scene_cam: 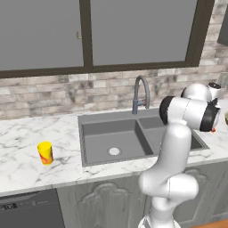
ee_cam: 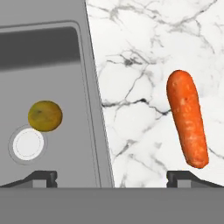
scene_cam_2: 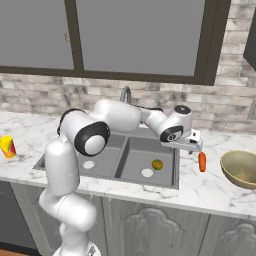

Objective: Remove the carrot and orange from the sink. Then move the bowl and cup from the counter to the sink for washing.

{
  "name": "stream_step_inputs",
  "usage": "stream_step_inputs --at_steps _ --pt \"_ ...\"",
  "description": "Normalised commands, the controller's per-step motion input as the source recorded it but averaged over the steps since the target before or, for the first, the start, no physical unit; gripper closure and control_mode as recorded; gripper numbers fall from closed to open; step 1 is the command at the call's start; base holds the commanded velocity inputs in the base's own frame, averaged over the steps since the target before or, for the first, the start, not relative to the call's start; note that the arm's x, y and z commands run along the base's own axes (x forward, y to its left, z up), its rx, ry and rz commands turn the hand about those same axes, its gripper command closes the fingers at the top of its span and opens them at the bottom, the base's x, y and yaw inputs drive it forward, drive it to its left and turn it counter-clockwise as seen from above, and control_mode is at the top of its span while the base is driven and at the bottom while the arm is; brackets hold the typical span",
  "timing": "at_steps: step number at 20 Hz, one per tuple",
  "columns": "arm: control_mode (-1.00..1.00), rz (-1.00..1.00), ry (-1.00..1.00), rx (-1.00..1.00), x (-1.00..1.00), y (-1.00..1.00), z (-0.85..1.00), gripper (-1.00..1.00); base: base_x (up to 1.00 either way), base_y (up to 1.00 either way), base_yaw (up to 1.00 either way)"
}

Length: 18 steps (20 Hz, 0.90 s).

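Gripper (ee_cam: pixel 112 177): jaws wide apart, holding nothing.
Carrot (ee_cam: pixel 188 124): on counter (ee_cam: pixel 140 52), out.
Orange (ee_cam: pixel 45 116): in sink (ee_cam: pixel 94 109); probably firm, rolls easily; grasp across middle.

**Count of things in the kitchen scene**

One carrot (ee_cam: pixel 187 124). One orange (ee_cam: pixel 45 116). One bowl (scene_cam_2: pixel 241 168). One cup (scene_cam: pixel 45 152). One sink (scene_cam: pixel 111 119) with two basins and two round pale drains (scene_cam_2: pixel 147 173), one per basin. One arched faucet (scene_cam: pixel 140 93). One marble countertop (scene_cam: pixel 26 156). One robot arm (scene_cam: pixel 173 156) carrying one end effector (scene_cam_2: pixel 197 148) with two fingertips (ee_cam: pixel 43 176).
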Motion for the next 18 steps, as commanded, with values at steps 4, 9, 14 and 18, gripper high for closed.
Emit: stream_step_inputs --at_steps 4,9,14,18 --pt "-1.00 -0.05 0.00 0.00 0.00 0.47 0.00 -1.00 0.00 0.00 0.00" --pt "-1.00 -0.05 0.01 0.00 0.00 0.43 0.00 -1.00 0.00 0.00 0.00" --pt "-1.00 -0.04 0.04 0.00 0.01 0.37 -0.02 -1.00 0.00 0.00 0.00" --pt "-1.00 0.00 0.00 0.00 0.07 0.34 -0.07 -1.00 0.00 0.00 0.00"
